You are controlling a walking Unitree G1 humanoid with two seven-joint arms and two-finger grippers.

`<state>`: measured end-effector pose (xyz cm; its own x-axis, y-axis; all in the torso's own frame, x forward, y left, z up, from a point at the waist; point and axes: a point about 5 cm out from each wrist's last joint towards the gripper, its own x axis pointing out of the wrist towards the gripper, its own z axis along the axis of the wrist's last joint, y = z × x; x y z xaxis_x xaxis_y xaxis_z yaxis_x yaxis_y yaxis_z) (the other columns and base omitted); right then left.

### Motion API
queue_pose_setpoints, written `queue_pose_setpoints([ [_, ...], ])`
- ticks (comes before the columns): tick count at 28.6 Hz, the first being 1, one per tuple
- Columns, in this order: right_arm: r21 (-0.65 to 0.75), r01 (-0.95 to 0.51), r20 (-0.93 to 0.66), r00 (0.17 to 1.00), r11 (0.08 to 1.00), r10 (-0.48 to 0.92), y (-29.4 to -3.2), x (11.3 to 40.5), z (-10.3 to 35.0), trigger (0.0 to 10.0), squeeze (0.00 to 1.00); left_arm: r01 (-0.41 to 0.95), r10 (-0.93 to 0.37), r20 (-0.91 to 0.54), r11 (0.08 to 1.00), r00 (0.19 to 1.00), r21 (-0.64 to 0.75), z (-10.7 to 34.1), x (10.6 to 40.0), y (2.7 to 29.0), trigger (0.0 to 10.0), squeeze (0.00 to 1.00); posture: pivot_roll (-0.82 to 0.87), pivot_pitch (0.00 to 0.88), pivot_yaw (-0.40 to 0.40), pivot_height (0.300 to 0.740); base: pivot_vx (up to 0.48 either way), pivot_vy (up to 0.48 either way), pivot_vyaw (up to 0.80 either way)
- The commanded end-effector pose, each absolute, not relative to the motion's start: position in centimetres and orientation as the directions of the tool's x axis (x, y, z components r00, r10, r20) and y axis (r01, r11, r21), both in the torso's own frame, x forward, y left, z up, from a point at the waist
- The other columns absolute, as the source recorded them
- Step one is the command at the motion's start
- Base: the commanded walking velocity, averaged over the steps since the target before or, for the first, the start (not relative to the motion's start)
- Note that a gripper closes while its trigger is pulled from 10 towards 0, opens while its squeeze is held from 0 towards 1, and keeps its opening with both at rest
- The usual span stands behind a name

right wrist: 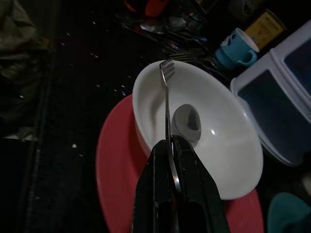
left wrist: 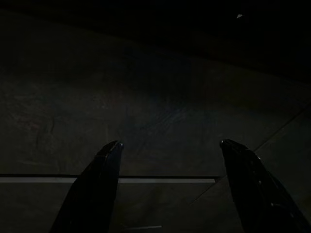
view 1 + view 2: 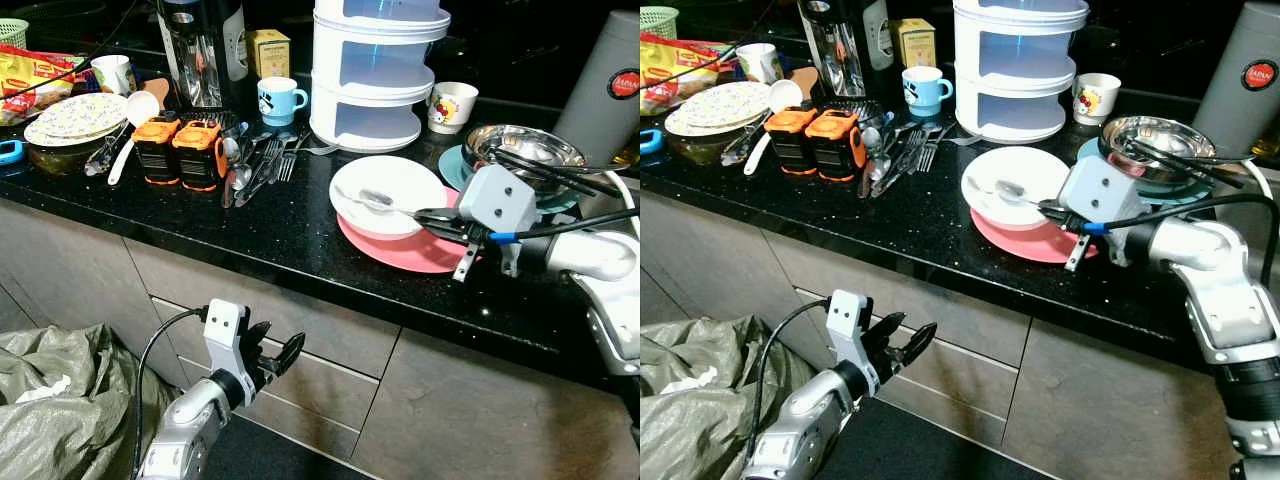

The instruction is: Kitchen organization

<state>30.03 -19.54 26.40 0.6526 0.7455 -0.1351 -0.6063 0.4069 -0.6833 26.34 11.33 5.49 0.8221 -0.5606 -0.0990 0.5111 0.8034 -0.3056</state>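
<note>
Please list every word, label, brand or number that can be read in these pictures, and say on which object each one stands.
No text can be read for certain.
Red round label on the grey flask: too small to read.
Yellow box: print blurred.
Yellow and red packet: print blurred.
Blue mug and white mug: pictures, no words.

Front strip of the worktop [image 3: 270, 235] is bare between the orange boxes [image 3: 180, 150] and the pink plate [image 3: 400, 250], so a claw gets in easy there. Further back it's jammed: loose cutlery [image 3: 255, 165], blue mug [image 3: 278, 100], the white tiered container [image 3: 372, 72], steel bowl [image 3: 520, 148].
</note>
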Motion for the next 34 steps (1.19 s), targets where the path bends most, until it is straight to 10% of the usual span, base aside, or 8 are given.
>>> queue_pose_setpoints([
  [1,-0.643,-0.645,-0.136,0.628,0.414,0.767,-19.1,29.7,26.1,0.0,0.0,0.509,-0.561,-0.102,0.803,0.822,-0.311,5.3,26.3,11.2,10.0,0.0,0.08,0.0,0.01,0.74,0.0,0.0,0.0],
  [24,-0.433,-0.625,0.008,0.717,0.649,0.697,-18.7,30.9,27.1,0.0,0.0,0.504,-0.556,-0.098,0.803,0.825,-0.318,5.4,26.2,11.2,10.0,0.0,0.09,0.0,0.012,0.74,0.0,0.0,0.0],
  [32,-0.242,-0.723,0.222,0.608,0.647,0.762,-18.0,29.8,28.4,0.0,0.0,0.504,-0.557,-0.096,0.802,0.825,-0.321,5.4,26.3,11.2,10.0,0.0,0.08,0.0,0.012,0.74,0.0,0.0,0.0],
  [33,-0.187,-0.726,0.267,0.611,0.662,0.745,-18.1,29.9,28.4,3.4,0.0,0.505,-0.558,-0.096,0.801,0.825,-0.321,5.4,26.3,11.2,10.0,0.0,0.08,0.0,0.011,0.74,0.0,0.0,0.0],
  [34,-0.128,-0.719,0.307,0.626,0.683,0.717,-18.1,30.1,28.2,9.9,0.0,0.505,-0.558,-0.095,0.801,0.824,-0.32,5.4,26.3,11.2,10.0,0.0,0.08,0.0,0.009,0.74,0.0,0.0,0.0],
])
